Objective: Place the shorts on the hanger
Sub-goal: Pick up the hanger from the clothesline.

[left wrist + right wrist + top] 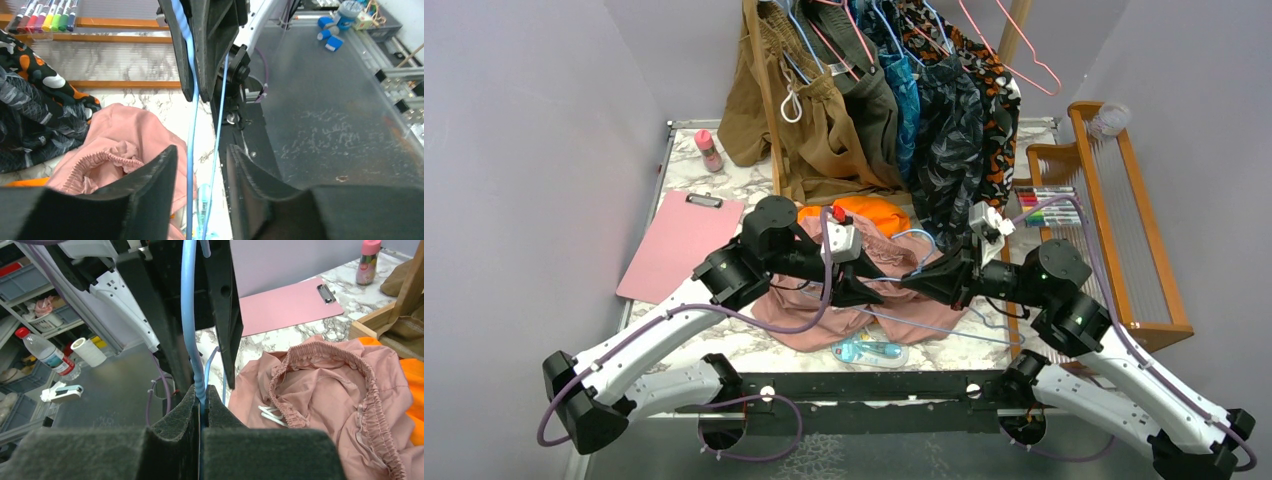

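Note:
The dusty pink shorts (809,312) lie crumpled on the marble table under both grippers, waistband and white drawstring showing in the right wrist view (325,390) and partly in the left wrist view (125,135). The light blue wire hanger (916,236) is held above them. My right gripper (916,283) is shut on the hanger's wire (189,315), its jaws pinching it (201,396). My left gripper (879,290) faces it tip to tip. Its jaws stand open (202,150) with two strands of the hanger wire (191,140) running between the fingers, apart from both pads.
Bright orange shorts (869,212) lie behind the pink ones. A rack of hung garments (874,110) with pink hangers (1024,50) stands at the back. A pink clipboard (679,245) lies left, a wooden frame (1124,220) and markers (1049,205) right, and a teal packet (869,350) at the near edge.

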Robot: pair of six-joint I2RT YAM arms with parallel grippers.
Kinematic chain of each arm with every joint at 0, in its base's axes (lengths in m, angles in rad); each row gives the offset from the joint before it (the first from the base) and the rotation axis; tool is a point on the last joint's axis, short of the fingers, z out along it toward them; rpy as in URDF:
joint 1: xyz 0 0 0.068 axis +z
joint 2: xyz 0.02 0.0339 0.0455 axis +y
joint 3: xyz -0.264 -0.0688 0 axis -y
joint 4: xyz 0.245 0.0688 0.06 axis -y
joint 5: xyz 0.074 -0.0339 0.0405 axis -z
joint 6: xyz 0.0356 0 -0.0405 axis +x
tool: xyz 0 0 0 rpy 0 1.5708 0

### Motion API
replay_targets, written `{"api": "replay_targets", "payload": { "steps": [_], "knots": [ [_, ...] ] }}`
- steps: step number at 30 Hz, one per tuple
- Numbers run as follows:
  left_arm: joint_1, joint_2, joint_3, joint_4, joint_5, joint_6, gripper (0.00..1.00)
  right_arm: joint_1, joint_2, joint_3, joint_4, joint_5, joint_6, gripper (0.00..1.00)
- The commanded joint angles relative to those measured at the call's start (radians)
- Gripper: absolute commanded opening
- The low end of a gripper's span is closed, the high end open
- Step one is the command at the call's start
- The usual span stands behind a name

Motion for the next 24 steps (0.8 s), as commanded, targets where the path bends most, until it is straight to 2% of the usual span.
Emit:
{"api": "replay_targets", "payload": {
  "steps": [1, 6, 7, 11, 13, 16, 20, 24],
  "knots": [
    [-0.021, 0.021, 0.033, -0.035, -0.048, 0.058, 0.36, 0.008, -0.010, 0.040, 0.021, -0.032, 0.000, 0.01],
    [-0.024, 0.039, 0.040, -0.035, -0.086, 0.064, 0.01, 0.007, 0.002, 0.054, -0.005, -0.018, -0.004, 0.01],
    [-0.024, 0.040, 0.042, -0.036, -0.095, 0.065, 0.00, 0.007, 0.008, 0.065, -0.026, -0.011, -0.009, 0.04],
    [-0.026, 0.046, 0.049, -0.052, -0.100, 0.078, 0.00, 0.008, 0.028, 0.115, -0.087, 0.005, -0.036, 0.30],
    [-0.028, 0.046, 0.052, -0.060, -0.098, 0.086, 0.00, 0.007, 0.037, 0.138, -0.105, 0.009, -0.040, 0.36],
    [-0.031, 0.047, 0.053, -0.066, -0.092, 0.094, 0.00, 0.007, 0.063, 0.180, -0.155, 0.010, -0.059, 0.37],
    [-0.033, 0.041, 0.053, -0.067, -0.095, 0.102, 0.00, 0.007, 0.094, 0.204, -0.190, -0.012, -0.074, 0.31],
    [-0.034, 0.037, 0.053, -0.067, -0.094, 0.107, 0.00, 0.008, 0.103, 0.206, -0.202, -0.029, -0.078, 0.35]
  ]
}}
